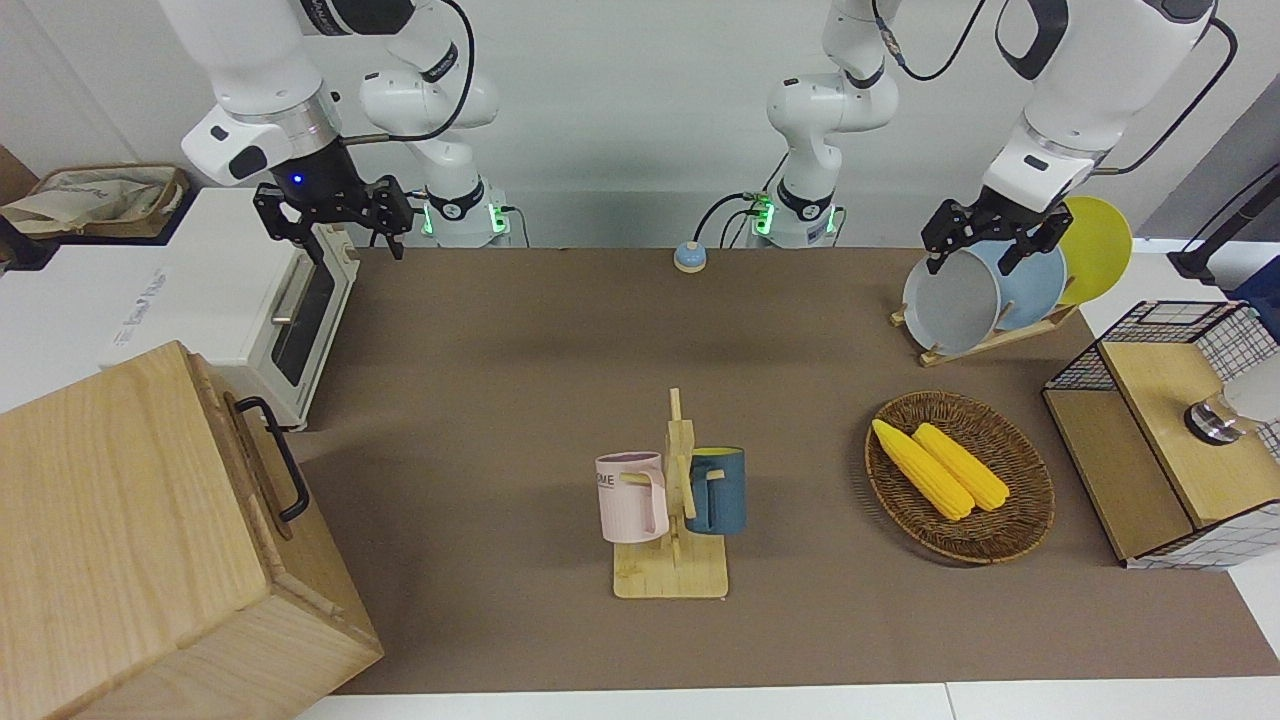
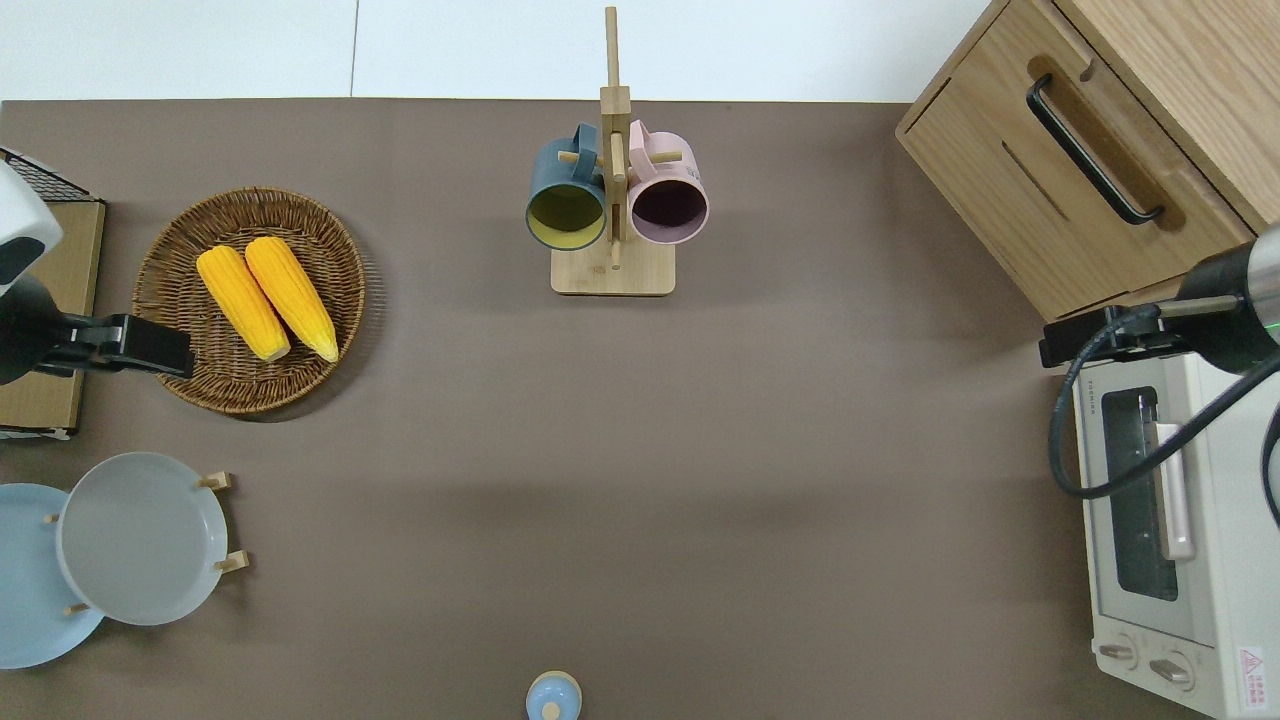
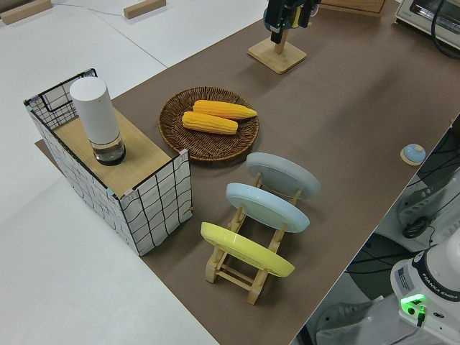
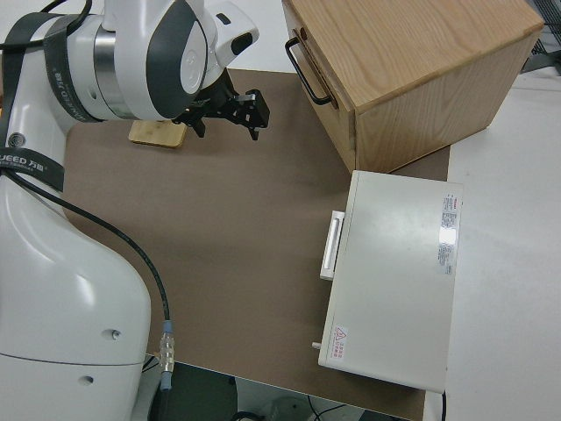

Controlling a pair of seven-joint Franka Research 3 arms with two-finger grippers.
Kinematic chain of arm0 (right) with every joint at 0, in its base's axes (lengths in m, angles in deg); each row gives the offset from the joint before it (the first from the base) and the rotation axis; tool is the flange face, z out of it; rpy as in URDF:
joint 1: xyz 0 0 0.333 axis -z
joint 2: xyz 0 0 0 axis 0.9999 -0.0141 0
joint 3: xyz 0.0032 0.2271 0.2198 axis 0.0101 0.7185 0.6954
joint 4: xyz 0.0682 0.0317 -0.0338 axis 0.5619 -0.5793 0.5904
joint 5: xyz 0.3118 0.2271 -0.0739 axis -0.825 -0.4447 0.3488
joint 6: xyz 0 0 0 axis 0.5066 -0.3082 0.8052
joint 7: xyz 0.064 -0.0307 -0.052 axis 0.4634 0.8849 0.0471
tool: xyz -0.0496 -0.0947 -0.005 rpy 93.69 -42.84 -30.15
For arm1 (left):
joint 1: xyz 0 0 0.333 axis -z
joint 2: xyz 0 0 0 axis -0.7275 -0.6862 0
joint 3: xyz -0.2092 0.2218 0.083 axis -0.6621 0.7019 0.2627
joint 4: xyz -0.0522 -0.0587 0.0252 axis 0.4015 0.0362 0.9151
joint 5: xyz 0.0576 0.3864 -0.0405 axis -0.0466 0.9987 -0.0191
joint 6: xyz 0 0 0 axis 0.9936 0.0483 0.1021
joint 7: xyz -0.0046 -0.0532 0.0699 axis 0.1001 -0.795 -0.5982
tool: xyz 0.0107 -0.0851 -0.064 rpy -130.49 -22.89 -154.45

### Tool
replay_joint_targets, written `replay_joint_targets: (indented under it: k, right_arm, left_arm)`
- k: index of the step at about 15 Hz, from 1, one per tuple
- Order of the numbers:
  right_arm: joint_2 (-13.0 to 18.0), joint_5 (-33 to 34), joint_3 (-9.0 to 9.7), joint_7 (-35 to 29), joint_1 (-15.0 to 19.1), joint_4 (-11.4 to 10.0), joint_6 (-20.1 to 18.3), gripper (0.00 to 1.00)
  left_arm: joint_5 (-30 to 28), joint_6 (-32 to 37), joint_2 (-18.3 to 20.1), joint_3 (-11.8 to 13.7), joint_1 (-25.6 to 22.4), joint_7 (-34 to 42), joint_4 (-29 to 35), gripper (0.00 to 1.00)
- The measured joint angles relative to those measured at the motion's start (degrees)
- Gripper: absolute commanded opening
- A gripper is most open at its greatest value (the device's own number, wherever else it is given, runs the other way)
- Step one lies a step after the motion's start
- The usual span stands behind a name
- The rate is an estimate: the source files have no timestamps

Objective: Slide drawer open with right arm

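The drawer (image 2: 1040, 185) is the light-wood front of the pale wooden cabinet (image 1: 110, 540), at the right arm's end of the table. It has a black bar handle (image 2: 1092, 150) and sits flush, shut. The handle also shows in the front view (image 1: 278, 458) and in the right side view (image 4: 307, 63). My right gripper (image 1: 338, 235), with a blue light at its wrist, hangs open and empty in the air. In the overhead view it (image 2: 1078, 340) is over the table edge between the cabinet and the toaster oven, clear of the handle. It also shows in the right side view (image 4: 230, 112). My left arm is parked.
A white toaster oven (image 2: 1170, 540) stands beside the cabinet, nearer to the robots. A mug rack (image 2: 612, 200) with two mugs stands mid-table. A wicker basket (image 2: 330, 245) with corn, a plate rack (image 1: 985, 340) and a wire-grid box (image 1: 1160, 440) are toward the left arm's end.
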Motion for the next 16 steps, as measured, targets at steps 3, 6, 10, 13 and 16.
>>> replay_joint_targets:
  k: [3,6,10,13,16]
  right_arm:
    - [0.0,0.01,0.0,0.0,0.0,0.0,0.0,0.99]
    - [0.0,0.06,0.0,0.0,0.0,0.0,0.0,0.992]
    - [-0.27,0.47,-0.03,-0.01,0.0,0.0,0.01,0.99]
    - [-1.18,1.09,-0.03,-0.01,0.0,0.0,1.31,0.99]
    - [-1.87,1.76,0.36,-0.01,-0.03,0.12,2.74,0.99]
  left_arm:
    - [0.0,0.0,0.0,0.0,0.0,0.0,0.0,0.99]
    - [0.0,0.0,0.0,0.0,0.0,0.0,0.0,0.99]
    - [0.0,0.0,0.0,0.0,0.0,0.0,0.0,0.99]
    - [0.0,0.0,0.0,0.0,0.0,0.0,0.0,0.99]
    - [0.0,0.0,0.0,0.0,0.0,0.0,0.0,0.99]
